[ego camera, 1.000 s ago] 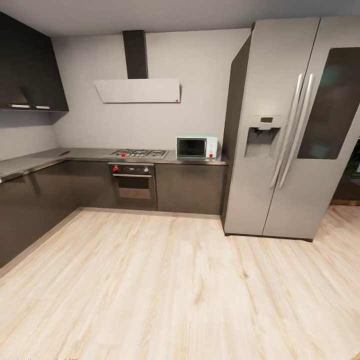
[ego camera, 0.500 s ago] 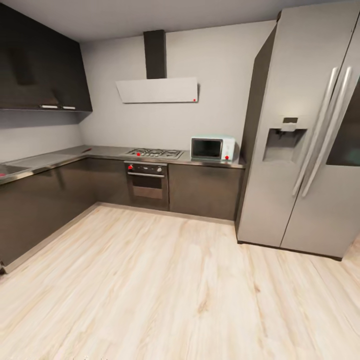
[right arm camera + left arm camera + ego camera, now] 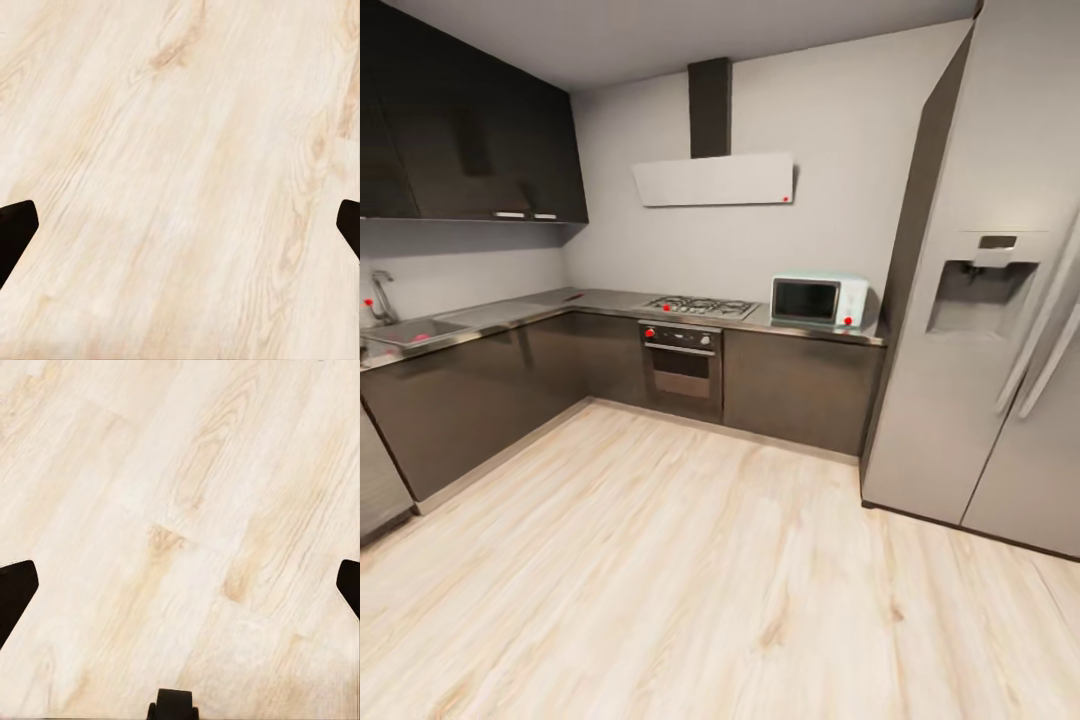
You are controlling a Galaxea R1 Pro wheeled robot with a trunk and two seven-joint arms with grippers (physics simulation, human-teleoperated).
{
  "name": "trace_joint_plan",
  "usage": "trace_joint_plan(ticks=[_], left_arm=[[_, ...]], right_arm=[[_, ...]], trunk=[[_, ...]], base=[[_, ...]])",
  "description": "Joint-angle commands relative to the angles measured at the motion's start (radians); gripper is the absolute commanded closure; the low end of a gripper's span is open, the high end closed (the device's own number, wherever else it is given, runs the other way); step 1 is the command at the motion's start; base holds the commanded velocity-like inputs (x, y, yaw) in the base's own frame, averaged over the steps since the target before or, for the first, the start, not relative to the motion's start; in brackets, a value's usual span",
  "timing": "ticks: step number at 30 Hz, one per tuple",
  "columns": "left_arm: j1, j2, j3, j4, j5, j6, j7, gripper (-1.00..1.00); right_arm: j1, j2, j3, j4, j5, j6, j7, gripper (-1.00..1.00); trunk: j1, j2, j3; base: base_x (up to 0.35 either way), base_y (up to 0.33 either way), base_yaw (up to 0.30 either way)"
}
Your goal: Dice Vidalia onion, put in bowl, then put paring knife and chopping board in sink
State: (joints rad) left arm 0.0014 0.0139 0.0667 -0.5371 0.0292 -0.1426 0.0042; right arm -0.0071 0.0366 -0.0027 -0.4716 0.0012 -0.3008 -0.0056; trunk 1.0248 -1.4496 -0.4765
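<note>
Camera shift: since the earlier head pictures the whole view swung to the robot's left; fridge, microwave and hob slid toward 3 o'clock while the sink end of the counter came into sight. That was the camera turning, not the fixtures moving.
Fridge: tall grey unit at 3 o'clock, partly cut by the picture's edge.
Floor: pale wood planks, spread from 5 to 8 o'clock between robot and cabinets.
Countertop: grey steel L-shaped slab, running from 9 o'clock round past 12.
Sink: grey basin at 9 o'clock on the left run, chrome tap with a red knob beside it; well apart from both arms. The onion inside could not be made out.
Board, knife, bowl: too small to tell on the counter.
Left gripper: dark fingertips wide apart, released, nothing between them, pointed down at bare planks.
Right gripper: likewise spread and empty over the planks.
Key relation: the sink lay off toward 9 o'clock, on the left arm's side, so that arm was judged nearer once the base closes in.
</note>
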Motion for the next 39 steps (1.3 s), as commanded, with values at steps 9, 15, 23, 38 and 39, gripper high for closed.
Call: trace_joint_plan(ticks=[9,15,23,38,39], left_arm=[[0.0,0.0,0.001,-0.001,0.003,-0.002,0.0,-1.0],[0.0,0.0,0.001,-0.001,0.003,-0.001,0.0,-1.0],[0.0,0.001,0.002,-0.001,0.003,-0.001,0.0,-1.0],[0.0,0.003,0.003,-0.001,0.003,-0.001,0.0,-1.0],[0.0,0.003,0.003,-0.001,0.003,-0.002,0.0,-1.0]], right_arm=[[-0.001,0.0,0.0,0.004,0.0,-0.015,-0.001,-1.0],[-0.001,0.0,0.0,0.004,0.0,-0.015,-0.001,-1.0],[-0.001,0.001,0.0,0.004,0.0,-0.015,-0.001,-1.0],[-0.001,0.002,0.001,0.005,0.0,-0.015,-0.001,-1.0],[-0.001,0.002,0.001,0.005,0.0,-0.015,-0.001,-1.0]], trunk=[[0.0,0.0,-0.001],[0.0,0.0,-0.001],[0.0,0.0,-0.001],[0.0,0.0,-0.001],[0.0,0.0,-0.001]], base=[[0.106,-0.295,0.272],[0.094,-0.297,0.272],[0.049,-0.301,0.272],[0.075,-0.213,0.272],[0.204,-0.02,0.272]])
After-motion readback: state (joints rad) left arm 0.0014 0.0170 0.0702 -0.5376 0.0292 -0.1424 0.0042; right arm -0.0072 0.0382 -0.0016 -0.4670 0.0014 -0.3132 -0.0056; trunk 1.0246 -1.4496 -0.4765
